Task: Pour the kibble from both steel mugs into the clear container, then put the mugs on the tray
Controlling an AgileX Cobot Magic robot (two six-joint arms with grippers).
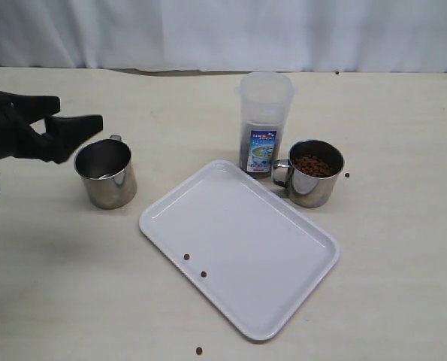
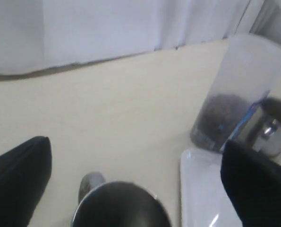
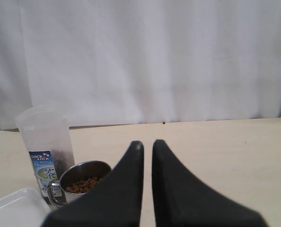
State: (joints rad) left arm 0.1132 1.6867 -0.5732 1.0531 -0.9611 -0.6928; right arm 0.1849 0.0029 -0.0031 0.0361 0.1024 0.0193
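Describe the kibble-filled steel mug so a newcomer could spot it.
Find the white tray at centre. Just beyond its right corner, beside the clear container, stands a steel mug. Unlike the empty mug at left, it holds brown kibble.

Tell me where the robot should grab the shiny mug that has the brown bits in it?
Probably the round wall of the full mug, coming from its right in the exterior view. It stands upright, its handle points left toward the clear container close beside it, and its right side is unblocked. A side grip should keep the kibble in.
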